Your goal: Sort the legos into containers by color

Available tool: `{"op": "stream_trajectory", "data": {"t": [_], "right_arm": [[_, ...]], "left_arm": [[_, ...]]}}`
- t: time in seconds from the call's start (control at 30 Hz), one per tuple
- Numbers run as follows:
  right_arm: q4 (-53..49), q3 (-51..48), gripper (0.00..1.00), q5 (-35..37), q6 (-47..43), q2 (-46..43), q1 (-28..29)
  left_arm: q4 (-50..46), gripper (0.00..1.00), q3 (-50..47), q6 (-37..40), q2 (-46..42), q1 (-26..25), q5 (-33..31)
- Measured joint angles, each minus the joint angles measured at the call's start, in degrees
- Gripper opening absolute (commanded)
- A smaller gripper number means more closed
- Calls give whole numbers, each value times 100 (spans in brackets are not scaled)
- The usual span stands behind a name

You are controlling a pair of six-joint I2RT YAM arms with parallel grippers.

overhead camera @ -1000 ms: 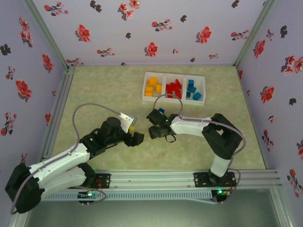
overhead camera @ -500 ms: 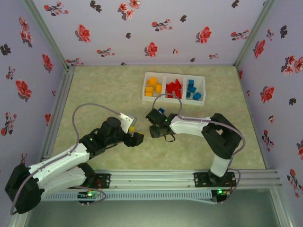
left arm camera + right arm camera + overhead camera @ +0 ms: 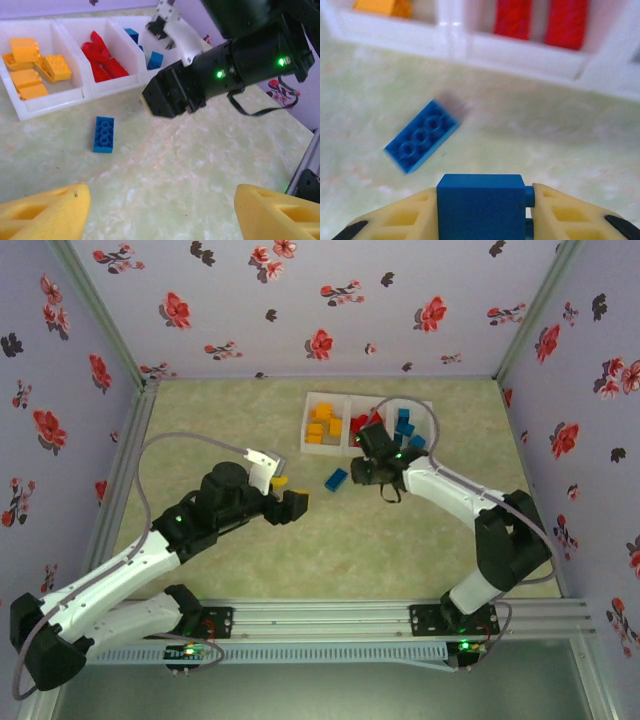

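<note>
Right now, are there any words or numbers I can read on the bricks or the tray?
None can be read. The loose blue brick, the held blue brick and the white tray show no letters; the walls carry only flowers.

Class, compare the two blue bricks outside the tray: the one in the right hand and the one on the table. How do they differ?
The held brick is clamped in the right hand, above the table; the loose brick lies free on it. The held brick shows a plain side; the loose brick shows its hollow underside, facing up. Both are blue and outside the tray.
</note>
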Motion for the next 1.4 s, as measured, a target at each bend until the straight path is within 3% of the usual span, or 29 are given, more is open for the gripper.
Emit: {"op": "stream_trajectory", "data": {"t": [0.27, 0.57, 0.77, 1.1, 1.4], "right_arm": [[-181, 752, 40, -24, -356, 223, -1370], [-424, 2212, 41, -87, -573, 1532, -2035], [-706, 2946, 66, -66, -691, 2247, -2271], [-811, 2500, 70, -173, -734, 1943, -2205], [-420, 1141, 72, -199, -385, 763, -1001]], "left_arm": [[-59, 77, 0, 0, -7, -55, -275], [-203, 77, 26, 59, -7, -116, -330], [-227, 77, 61, 127, -7, -131, -337], [-302, 77, 61, 170, -7, -190, -337], [-326, 77, 79, 170, 50, -247, -334]]}}
